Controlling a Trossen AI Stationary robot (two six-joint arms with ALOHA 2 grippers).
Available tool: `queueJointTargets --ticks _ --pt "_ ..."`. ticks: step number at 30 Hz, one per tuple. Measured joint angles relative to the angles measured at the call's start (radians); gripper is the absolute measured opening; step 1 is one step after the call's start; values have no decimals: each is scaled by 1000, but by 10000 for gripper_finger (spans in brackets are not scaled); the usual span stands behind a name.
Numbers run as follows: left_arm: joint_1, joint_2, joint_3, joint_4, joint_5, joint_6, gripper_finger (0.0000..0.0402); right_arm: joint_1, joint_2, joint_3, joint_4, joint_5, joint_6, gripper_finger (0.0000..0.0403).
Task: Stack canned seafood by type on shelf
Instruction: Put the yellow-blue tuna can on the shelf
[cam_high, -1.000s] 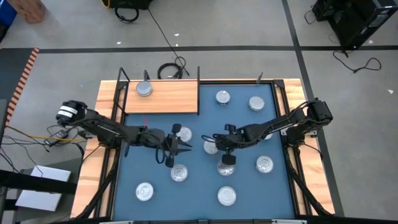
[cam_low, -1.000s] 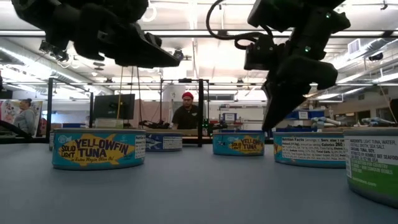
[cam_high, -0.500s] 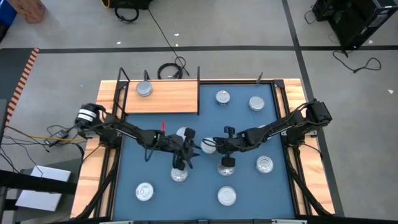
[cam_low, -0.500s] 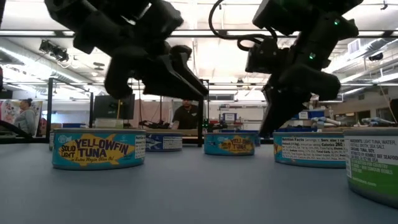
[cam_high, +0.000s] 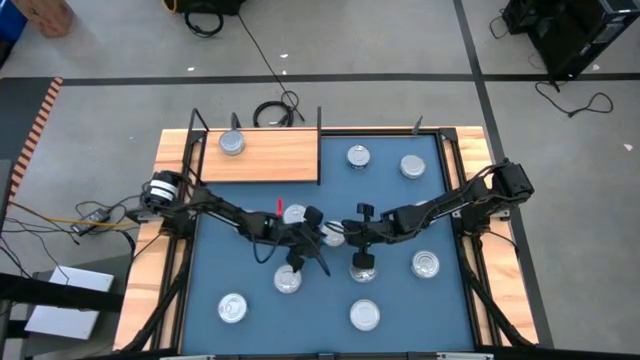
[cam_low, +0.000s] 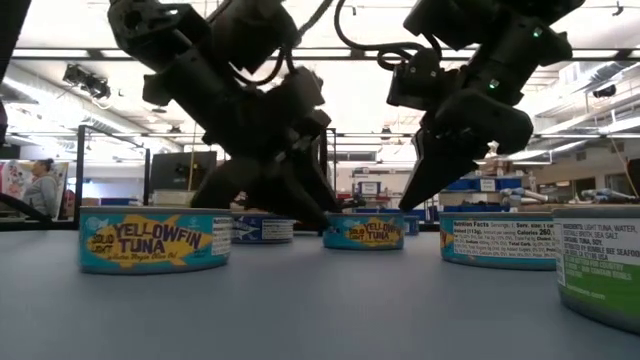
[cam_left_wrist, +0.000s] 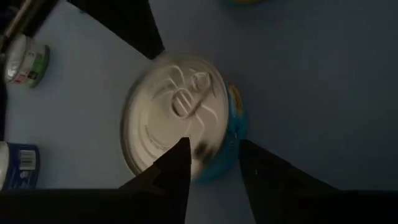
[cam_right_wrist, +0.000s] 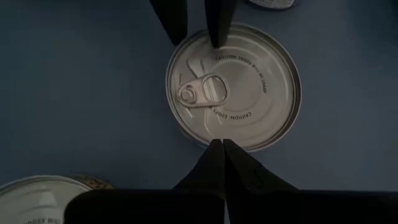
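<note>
Both hands low over one tin at mid-mat; nothing gripped.

The left hand (cam_high: 318, 240) hung over the central tin (cam_high: 334, 235), fingers (cam_left_wrist: 171, 171) partly apart, their tips over the lid's near edge and side wall; no grip could be confirmed. The right hand (cam_high: 352, 233) met it from the opposite side, fingers (cam_right_wrist: 214, 163) pressed together, tips at the rim of the same tin and holding nothing. In the low view this tin sat flat on the blue mat (cam_high: 390, 205), its label reading yellowfin tuna. One tin (cam_high: 232, 144) lay on the wooden shelf (cam_high: 275, 160) at the bench's far left corner. Other tins lay scattered over the mat, well apart.
</note>
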Motion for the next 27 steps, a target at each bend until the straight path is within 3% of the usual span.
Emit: queueJointTargets --ticks 6,14,18,27 --pt "0 6 5 6 -10 31 105 9 -1 0 -1 0 0 2" --pt "0 6 10 10 -1 48 10 32 -17 19 -9 0 0 7" --pt "0 6 24 -4 -1 48 8 52 -35 43 -51 4 10 17" --pt "0 6 137 -156 15 -6 2 154 -37 75 -135 235 5 81"
